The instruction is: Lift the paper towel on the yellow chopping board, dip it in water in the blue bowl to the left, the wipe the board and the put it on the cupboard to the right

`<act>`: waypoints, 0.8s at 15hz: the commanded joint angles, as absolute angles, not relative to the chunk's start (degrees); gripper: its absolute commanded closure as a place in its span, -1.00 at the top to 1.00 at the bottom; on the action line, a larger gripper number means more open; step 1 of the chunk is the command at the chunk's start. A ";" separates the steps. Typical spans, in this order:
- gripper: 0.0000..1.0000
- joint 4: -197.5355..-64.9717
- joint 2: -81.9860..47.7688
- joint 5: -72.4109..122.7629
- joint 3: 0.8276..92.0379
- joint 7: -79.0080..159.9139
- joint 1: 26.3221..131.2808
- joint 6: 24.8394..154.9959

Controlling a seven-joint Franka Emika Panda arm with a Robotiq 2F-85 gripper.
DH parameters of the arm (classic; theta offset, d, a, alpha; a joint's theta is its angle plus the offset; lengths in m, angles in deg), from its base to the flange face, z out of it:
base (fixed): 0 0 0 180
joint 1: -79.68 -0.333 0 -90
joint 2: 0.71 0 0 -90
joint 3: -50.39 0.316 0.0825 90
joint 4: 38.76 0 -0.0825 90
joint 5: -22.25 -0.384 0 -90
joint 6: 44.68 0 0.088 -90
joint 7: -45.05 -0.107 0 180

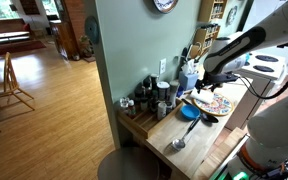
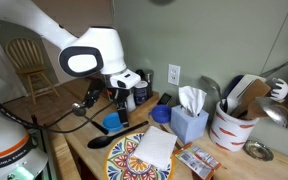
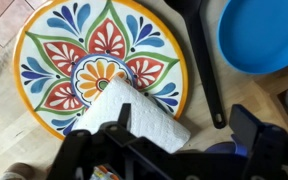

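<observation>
Folded flat, a white quilted paper towel (image 3: pixel 134 112) lies on the round chopping board (image 3: pixel 44 70), hiding part of its yellow rim and bright floral face; the shallow blue bowl (image 3: pixel 264 35) sits upright just beside the board, clear of the towel.

The arm (image 1: pixel 246 42) is seen stretched out sideways in both exterior views, and the white wrist (image 2: pixel 92 55) is bent downward. The gripper (image 3: pixel 184 120) is pointed down, and its two dark fingers (image 3: pixel 248 125) are held wide apart.
</observation>
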State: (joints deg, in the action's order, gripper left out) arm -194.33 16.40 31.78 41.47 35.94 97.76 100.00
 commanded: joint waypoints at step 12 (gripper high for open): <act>1.00 -186.40 -4.99 14.08 36.04 30.49 97.34 116.71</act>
